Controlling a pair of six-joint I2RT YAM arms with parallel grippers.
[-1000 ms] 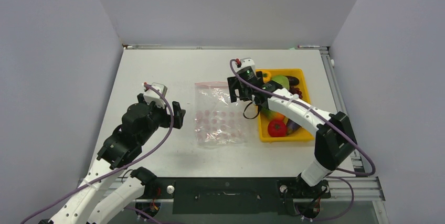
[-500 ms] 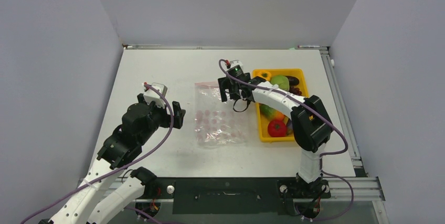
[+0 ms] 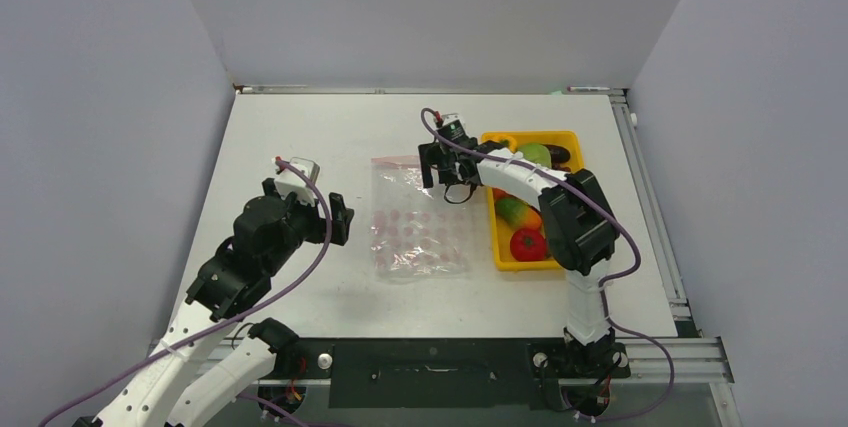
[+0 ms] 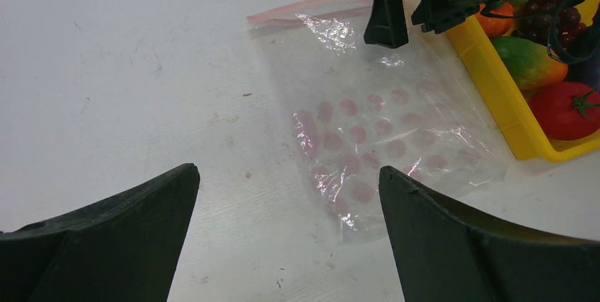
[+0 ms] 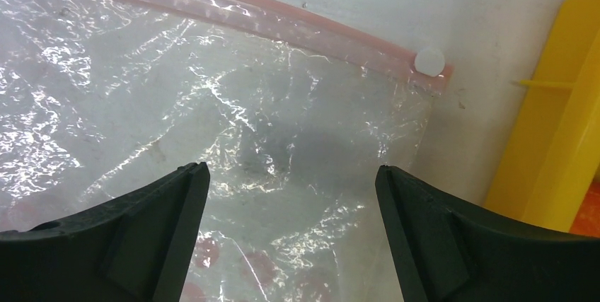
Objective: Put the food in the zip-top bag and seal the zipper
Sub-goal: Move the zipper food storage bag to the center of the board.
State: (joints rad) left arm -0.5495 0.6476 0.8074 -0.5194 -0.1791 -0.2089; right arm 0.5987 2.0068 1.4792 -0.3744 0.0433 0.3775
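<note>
- Both arms are open-jawed and empty: right gripper point(image 5: 290, 175) above the far right corner of the zip-top bag point(image 3: 420, 222), left gripper point(image 4: 286, 175) near its left edge.
- Pinching only the top layer just below the zipper point(image 5: 283, 26) should lift the mouth open.
- All the food point(image 3: 527, 243) sits in the yellow tray point(image 4: 495, 90); the bag lies flat on the worktop point(image 3: 300, 127).

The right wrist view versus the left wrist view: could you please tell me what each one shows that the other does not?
Only the right wrist view shows the small white round tab at the end of the zipper. Only the left wrist view shows the red tomato, the grape bunch and the green-orange piece. Both show the clear zip-top bag, its pink zipper and the yellow tray.
</note>
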